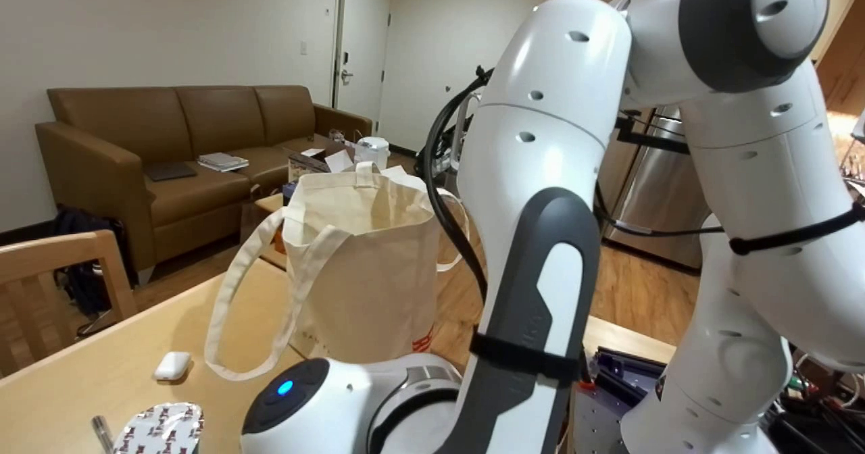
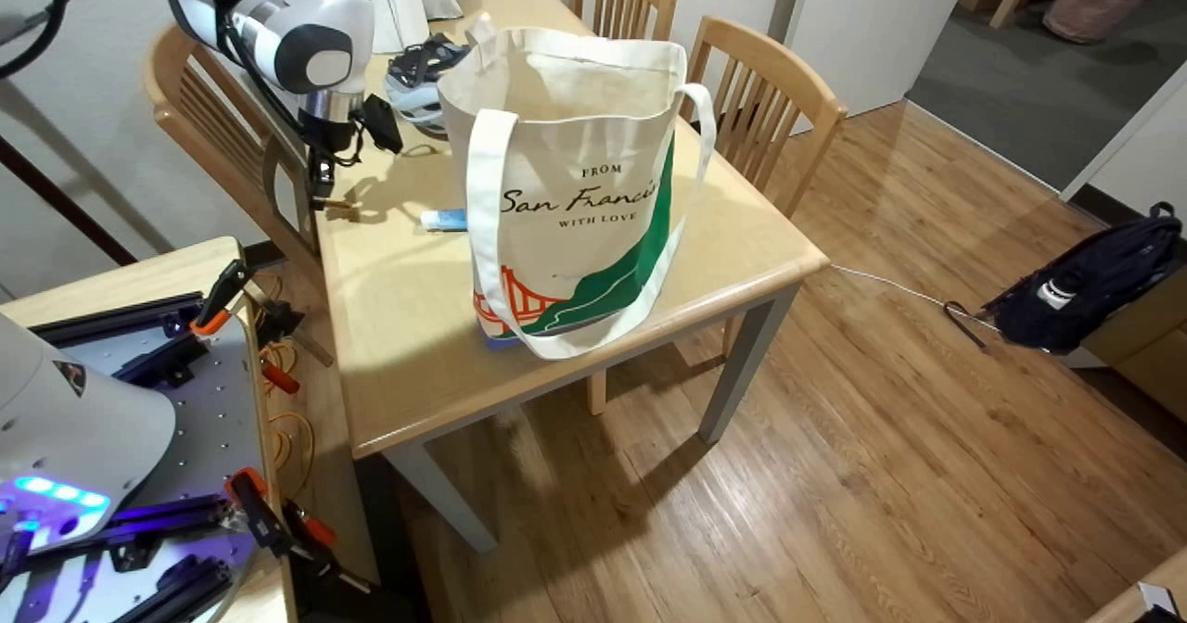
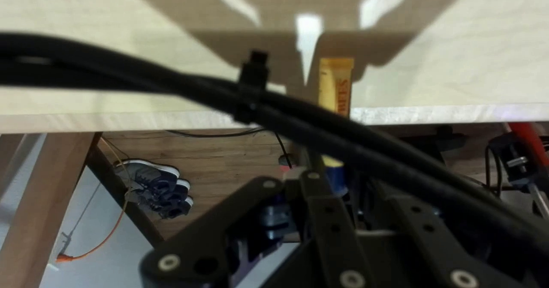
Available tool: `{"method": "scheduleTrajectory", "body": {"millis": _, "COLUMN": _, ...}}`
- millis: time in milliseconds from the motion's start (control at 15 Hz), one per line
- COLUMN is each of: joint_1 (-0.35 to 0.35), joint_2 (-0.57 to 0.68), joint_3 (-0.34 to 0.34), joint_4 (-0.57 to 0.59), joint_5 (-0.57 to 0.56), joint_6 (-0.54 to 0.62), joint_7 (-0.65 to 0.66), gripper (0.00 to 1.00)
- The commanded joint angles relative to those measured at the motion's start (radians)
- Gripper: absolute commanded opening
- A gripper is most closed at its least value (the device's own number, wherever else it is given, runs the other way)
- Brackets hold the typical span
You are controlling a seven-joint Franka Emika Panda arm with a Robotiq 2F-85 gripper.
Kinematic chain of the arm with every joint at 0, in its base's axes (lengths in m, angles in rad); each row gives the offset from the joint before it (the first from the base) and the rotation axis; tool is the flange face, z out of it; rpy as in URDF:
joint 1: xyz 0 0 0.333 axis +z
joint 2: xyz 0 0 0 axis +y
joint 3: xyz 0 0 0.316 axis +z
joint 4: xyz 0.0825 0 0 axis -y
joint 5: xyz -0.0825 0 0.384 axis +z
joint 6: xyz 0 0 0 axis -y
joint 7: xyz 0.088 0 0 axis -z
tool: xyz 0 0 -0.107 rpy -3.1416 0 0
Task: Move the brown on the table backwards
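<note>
Black cables [image 3: 296, 118] cross before the table [image 3: 472, 76] and yellow tube [image 3: 329, 82]

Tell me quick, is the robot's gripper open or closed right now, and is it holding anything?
Gripper: looks closed, holding the yellow tube; black cables hide part of the grip.

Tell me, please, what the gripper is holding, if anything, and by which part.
The gripper appears to hold the yellow tube near its blue end; the cables hide part of it.
</note>
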State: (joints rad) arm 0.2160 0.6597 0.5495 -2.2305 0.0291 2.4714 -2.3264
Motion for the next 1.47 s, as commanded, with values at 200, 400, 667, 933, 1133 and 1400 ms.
{"method": "scheduleTrajectory", "body": {"millis": 200, "joint_1": 0.080, "joint_2": -0.001, "joint_3": -0.079, "joint_4": -0.025, "joint_5": -0.062, "joint_6": 0.101, "joint_7": 0.090, "gripper": 0.05}}
{"method": "scheduleTrajectory", "body": {"millis": 400, "joint_1": 0.101, "joint_2": -0.002, "joint_3": -0.106, "joint_4": -0.025, "joint_5": -0.102, "joint_6": 0.115, "joint_7": 0.130, "gripper": 0.05}}
{"method": "scheduleTrajectory", "body": {"millis": 667, "joint_1": 0.111, "joint_2": -0.002, "joint_3": -0.128, "joint_4": -0.025, "joint_5": -0.165, "joint_6": 0.120, "joint_7": 0.158, "gripper": 0.05}}
{"method": "scheduleTrajectory", "body": {"millis": 933, "joint_1": 0.110, "joint_2": -0.004, "joint_3": -0.128, "joint_4": -0.024, "joint_5": -0.197, "joint_6": 0.107, "joint_7": 0.158, "gripper": 0.49}}
{"method": "scheduleTrajectory", "body": {"millis": 1133, "joint_1": 0.106, "joint_2": -0.013, "joint_3": -0.133, "joint_4": -0.024, "joint_5": -0.209, "joint_6": 0.077, "joint_7": 0.159, "gripper": 0.68}}
{"method": "scheduleTrajectory", "body": {"millis": 1400, "joint_1": 0.082, "joint_2": -0.066, "joint_3": -0.138, "joint_4": -0.040, "joint_5": -0.186, "joint_6": 0.077, "joint_7": 0.201, "gripper": 0.94}}
